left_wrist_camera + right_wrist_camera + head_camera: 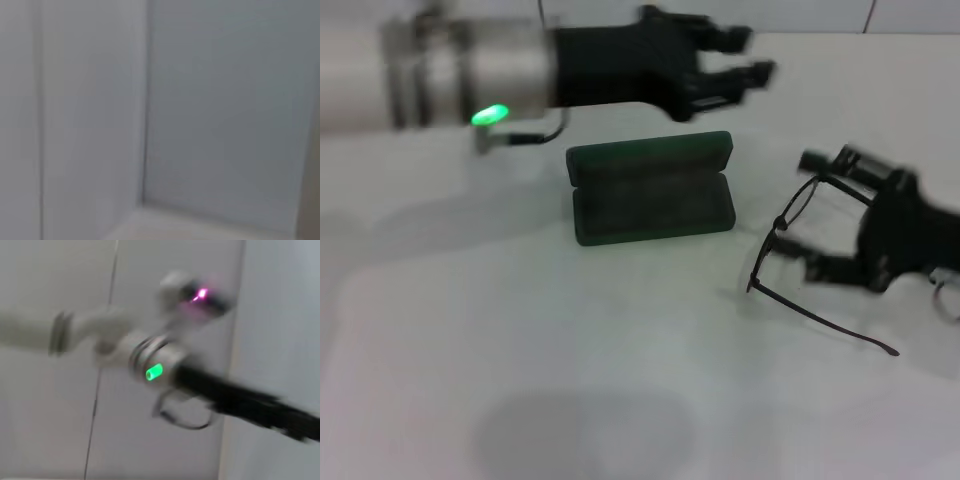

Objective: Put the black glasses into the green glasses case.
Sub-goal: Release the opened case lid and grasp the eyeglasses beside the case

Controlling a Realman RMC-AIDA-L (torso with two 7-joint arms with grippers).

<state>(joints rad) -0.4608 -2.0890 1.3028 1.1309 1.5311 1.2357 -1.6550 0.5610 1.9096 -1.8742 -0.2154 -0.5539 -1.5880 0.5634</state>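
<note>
- The white worktop (620,380) carries everything, and the green glasses case (650,190) is our landmark, sitting open near the middle with its lid tipped up along the far edge and its long axis running side to side.
- Left arm next, reaching in above and behind the case: the left tool (735,58) hangs over the case's far right corner, fingers spread apart and holding nothing. From the right wrist view that same arm shows up as a grey forearm with a green light.
- To the right of the case, the right tool (840,215) is well above the black glasses (800,250). Its fingers appear to be open over the frame by the hinge end, so I wouldn't call it a hold on the glasses.
- The glasses lie clear of the case, just off its right end, temples unfolded, one long arm trailing away from the case toward the near right.
- Here's what the move turns on: the case lies to the left of the right tool, and the glasses' front sits skewed to the case's long axis, so I'd expect a leftward carry plus a turn to line them up.
</note>
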